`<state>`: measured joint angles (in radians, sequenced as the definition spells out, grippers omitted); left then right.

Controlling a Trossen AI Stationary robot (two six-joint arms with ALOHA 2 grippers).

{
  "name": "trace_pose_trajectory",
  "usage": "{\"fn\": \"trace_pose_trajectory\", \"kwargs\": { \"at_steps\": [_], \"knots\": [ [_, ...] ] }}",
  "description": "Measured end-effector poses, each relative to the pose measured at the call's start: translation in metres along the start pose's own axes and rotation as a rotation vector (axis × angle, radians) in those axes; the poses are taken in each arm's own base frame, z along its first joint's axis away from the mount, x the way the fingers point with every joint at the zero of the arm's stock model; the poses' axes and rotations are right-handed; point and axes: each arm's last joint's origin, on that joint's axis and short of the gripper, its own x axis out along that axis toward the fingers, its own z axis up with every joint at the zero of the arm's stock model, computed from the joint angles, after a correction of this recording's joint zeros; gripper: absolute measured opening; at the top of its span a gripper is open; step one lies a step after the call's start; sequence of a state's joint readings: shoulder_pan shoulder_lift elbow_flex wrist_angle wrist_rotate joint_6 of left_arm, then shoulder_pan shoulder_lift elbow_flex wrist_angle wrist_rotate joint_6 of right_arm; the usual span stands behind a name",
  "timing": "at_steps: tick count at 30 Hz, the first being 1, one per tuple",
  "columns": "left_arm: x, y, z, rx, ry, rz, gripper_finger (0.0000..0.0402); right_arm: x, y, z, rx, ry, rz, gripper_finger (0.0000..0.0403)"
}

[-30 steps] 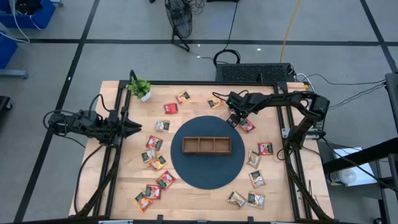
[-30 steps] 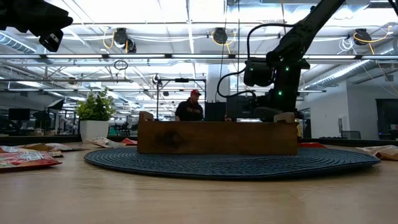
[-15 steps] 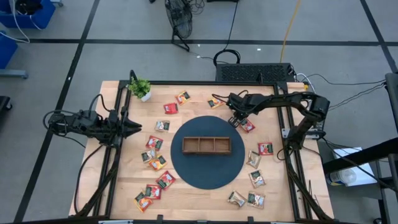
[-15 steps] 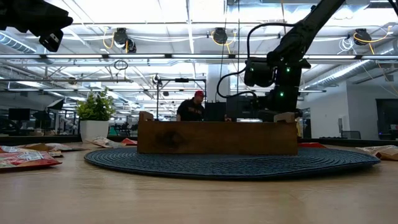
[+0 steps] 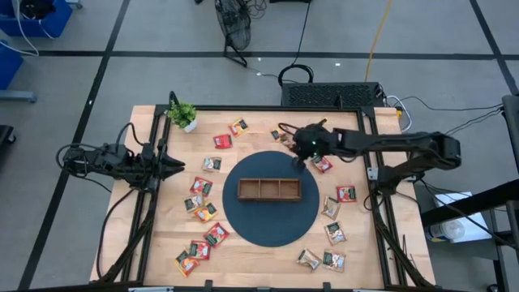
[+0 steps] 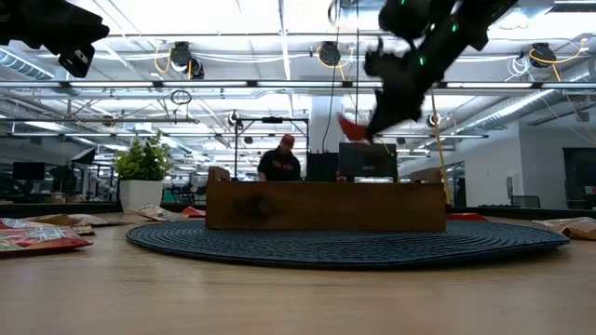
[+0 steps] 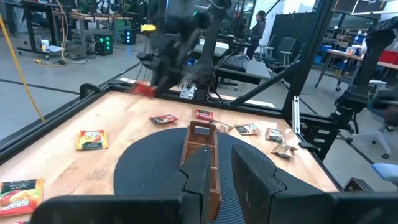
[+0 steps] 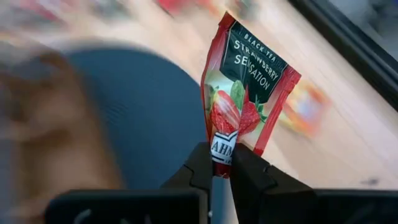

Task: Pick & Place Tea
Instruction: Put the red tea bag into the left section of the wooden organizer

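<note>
- above the far edge of the round mat (image 5: pixel 271 221): right gripper (image 8: pixel 222 160) pinching one red sachet (image 8: pixel 247 93), lifted clear of the table (image 5: pixel 259 259)
- reading "black tea strawberry sensation"
- lying around the mat: about sixteen more sachets
- sitting mid-mat: one wooden tray (image 5: pixel 269 189)
- waiting at the table's left edge: left gripper (image 5: pixel 180 167), fingers partly open, holding nothing

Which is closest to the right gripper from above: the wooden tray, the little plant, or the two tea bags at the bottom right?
From the right gripper:
1. Wooden tray, just below it on the mat.
2. Two tea bags, bottom right corner.
3. Plant, far top-left corner.
</note>
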<state>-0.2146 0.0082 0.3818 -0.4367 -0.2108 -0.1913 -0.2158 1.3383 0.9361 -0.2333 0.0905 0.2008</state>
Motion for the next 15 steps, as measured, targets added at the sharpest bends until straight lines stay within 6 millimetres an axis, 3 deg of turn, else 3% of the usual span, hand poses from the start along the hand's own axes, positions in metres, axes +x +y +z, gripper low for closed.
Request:
{"fn": "trace_pose_trajectory", "kwargs": {
  "at_steps": [3, 6, 15],
  "knots": [
    [0.0, 0.0, 0.001, 0.002, -0.01, 0.0, 0.0069, -0.001, 0.022, 0.008, -0.037, -0.101, 0.163, 0.0022],
    [-0.001, -0.001, 0.015, -0.031, -0.155, 0.013, 0.0069, 0.006, 0.04, 0.01, -0.067, -0.148, 0.27, 0.0022],
    [-0.006, -0.004, 0.034, -0.08, -0.353, -0.013, 0.0069, 0.034, 0.07, 0.004, -0.145, -0.225, 0.367, 0.0022]
  ]
}}
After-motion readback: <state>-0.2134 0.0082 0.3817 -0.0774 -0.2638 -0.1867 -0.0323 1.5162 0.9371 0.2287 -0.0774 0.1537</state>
